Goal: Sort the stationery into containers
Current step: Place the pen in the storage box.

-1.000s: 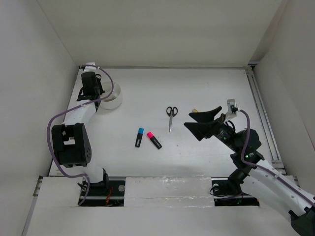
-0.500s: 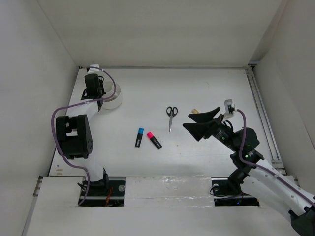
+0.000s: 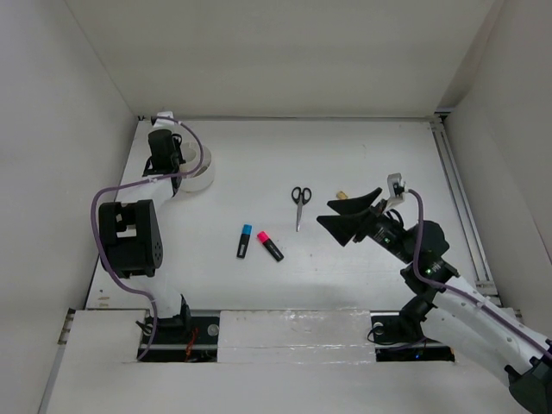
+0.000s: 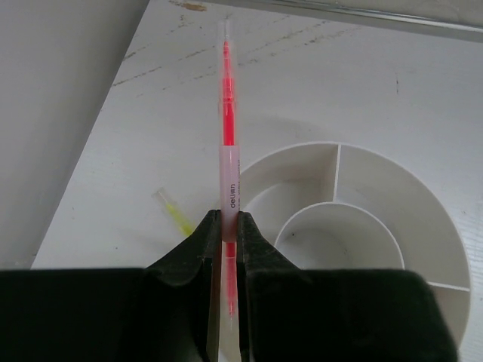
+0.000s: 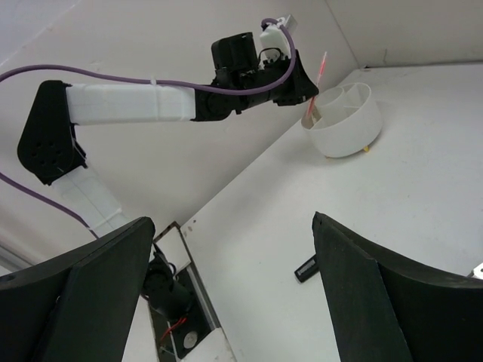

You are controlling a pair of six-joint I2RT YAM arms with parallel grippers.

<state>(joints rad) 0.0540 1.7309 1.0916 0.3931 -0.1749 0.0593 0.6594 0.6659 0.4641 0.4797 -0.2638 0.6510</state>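
Thin pink pen (image 4: 227,151): light, stiff, with a slick clear barrel, so likely to swivel or slip in a pinch. It is taken low on the barrel, most of its length free. Left gripper (image 4: 225,226) is clamped on it at the near rim of the white bowl (image 4: 377,188); can't tell if the tip is inside. Yellow pen (image 4: 172,213) stands in the bowl, leaning out over its rim. Right gripper (image 3: 326,213) gapes wide, empty, near the scissors (image 3: 299,200).

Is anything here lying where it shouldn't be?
Yes: the scissors and two markers lie on the table rather than in any container.
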